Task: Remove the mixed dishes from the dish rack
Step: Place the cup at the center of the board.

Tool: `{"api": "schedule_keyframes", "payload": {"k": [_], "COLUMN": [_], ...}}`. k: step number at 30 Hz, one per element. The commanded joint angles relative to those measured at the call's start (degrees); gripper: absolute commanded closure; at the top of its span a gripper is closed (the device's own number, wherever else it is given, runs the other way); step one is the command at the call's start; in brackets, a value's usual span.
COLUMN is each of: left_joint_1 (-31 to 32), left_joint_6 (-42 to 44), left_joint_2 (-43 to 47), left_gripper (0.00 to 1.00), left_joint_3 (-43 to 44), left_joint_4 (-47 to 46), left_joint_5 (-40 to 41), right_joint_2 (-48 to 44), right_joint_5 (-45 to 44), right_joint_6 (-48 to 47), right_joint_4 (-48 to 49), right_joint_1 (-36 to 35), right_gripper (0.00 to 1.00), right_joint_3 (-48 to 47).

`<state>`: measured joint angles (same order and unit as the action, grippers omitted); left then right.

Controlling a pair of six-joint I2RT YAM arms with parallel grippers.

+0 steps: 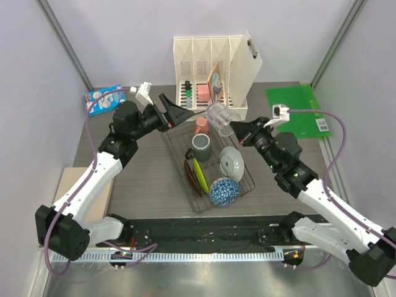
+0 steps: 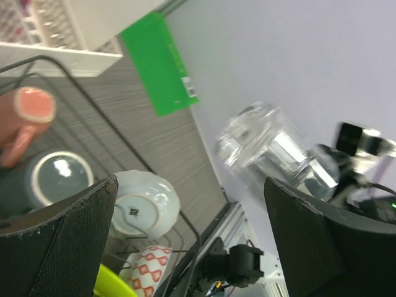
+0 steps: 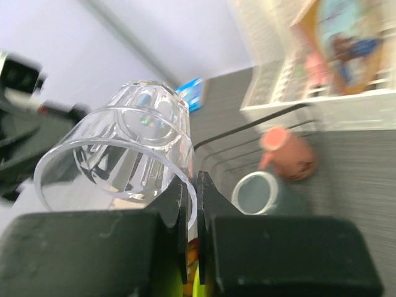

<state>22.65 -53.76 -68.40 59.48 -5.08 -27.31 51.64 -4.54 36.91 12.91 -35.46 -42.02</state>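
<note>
A clear glass [image 1: 221, 117], faceted and see-through, hangs tipped on its side above the far end of the dish rack [image 1: 179, 161]. The right jaws are nearly closed, pinching its rim wall. The left jaws gape wide with nothing between them, over the rack's far-left corner. A cream file holder [image 1: 210, 62] stands close behind the rack, and grey worktop [image 1: 136, 185] runs along its left side.
</note>
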Motion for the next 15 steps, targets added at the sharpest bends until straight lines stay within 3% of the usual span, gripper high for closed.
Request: {"api": "schedule_keyframes", "payload": {"k": [1, 7, 10, 13, 15], "left_joint_1": [0.1, 0.1, 0.0, 0.1, 0.0], "left_joint_6": [2.9, 1.8, 4.6, 7.1, 9.5], "left_joint_2": [0.1, 3.8, 6.9, 8.7, 9.1], "left_gripper": [0.00, 0.00, 0.00, 0.00, 0.00], "left_joint_3": [3.1, -0.8, -1.5, -0.7, 0.7], "left_joint_4": [15.9, 26.7, 32.3, 37.4, 39.5], "left_joint_5": [9.9, 22.8, 28.6, 31.3, 33.6], "right_joint_2": [-2.7, -2.2, -2.2, 0.4, 4.0], "right_joint_5": [-23.5, -49.4, -53.2, -49.5, -38.9], "right_joint_6": [-4.6, -5.8, -2.8, 1.8, 5.6], "right_joint_4": [-17.6, -34.3, -39.4, -43.4, -44.5], "right_joint_1": [0.4, 2.1, 4.3, 10.3, 16.3], "right_gripper": [0.99, 0.99, 0.99, 0.99, 0.99], "right_joint_3": [-7.9, -12.9, -12.9, -11.9, -10.8]}}
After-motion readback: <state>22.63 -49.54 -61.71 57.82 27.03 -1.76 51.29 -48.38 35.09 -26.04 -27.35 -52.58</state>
